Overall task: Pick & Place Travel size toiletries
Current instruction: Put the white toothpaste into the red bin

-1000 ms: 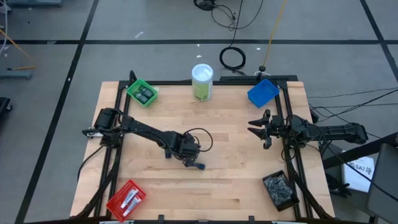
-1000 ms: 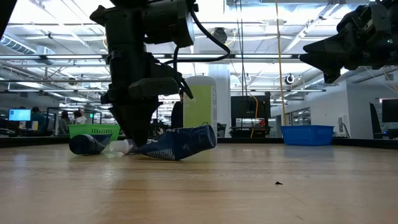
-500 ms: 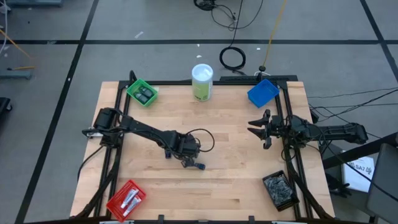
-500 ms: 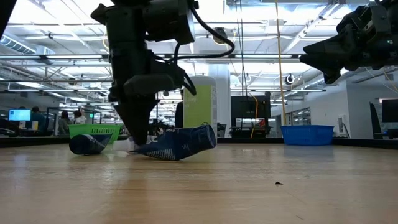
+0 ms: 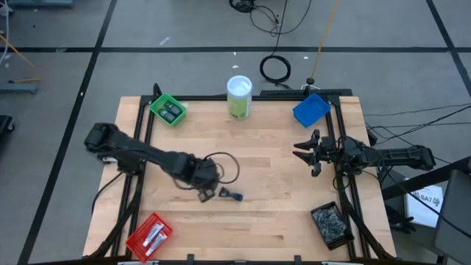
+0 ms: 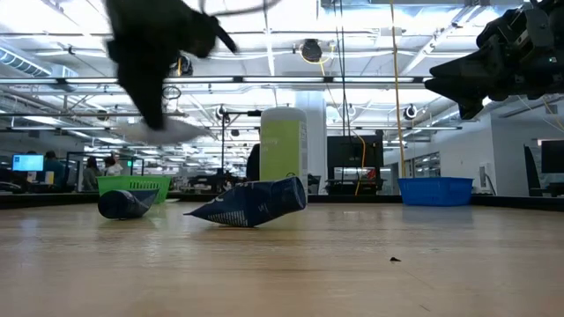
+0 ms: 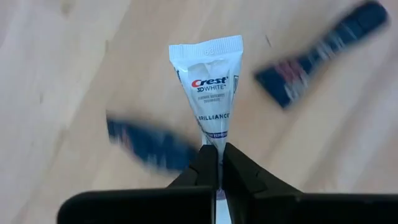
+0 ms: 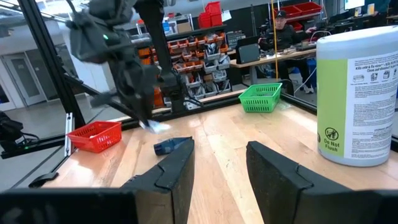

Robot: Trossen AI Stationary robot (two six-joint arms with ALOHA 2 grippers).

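Note:
My left gripper (image 5: 207,193) hangs over the middle of the table, shut on a white toothpaste tube (image 7: 208,81). In the low view the tube (image 6: 167,129) shows blurred, high above the wood. Two dark blue tubes (image 6: 251,202) (image 6: 123,204) lie flat on the table below; one shows beside the gripper in the high view (image 5: 234,196). My right gripper (image 5: 305,152) waits open and level at the table's right side, its fingers (image 8: 180,168) apart with nothing between them. My left gripper pinches the white tube's narrow end (image 7: 215,138) between its two fingertips, coming from above and pointing steeply down. The tube's wide crimped end (image 7: 205,48) points away from the fingers. The whole tube is lifted clear of the table.
A tall white-and-green canister (image 5: 239,96) stands at the far edge. A green bin (image 5: 168,110) sits far left, a blue bin (image 5: 311,109) far right, a red bin (image 5: 150,235) near left and a dark bin (image 5: 333,224) near right. Bare wood lies between them.
My left gripper has risen steeply from the table and drifted a little toward the left and near edges. It has carried the white tube up from between the two blue tubes, which stay where they lay.

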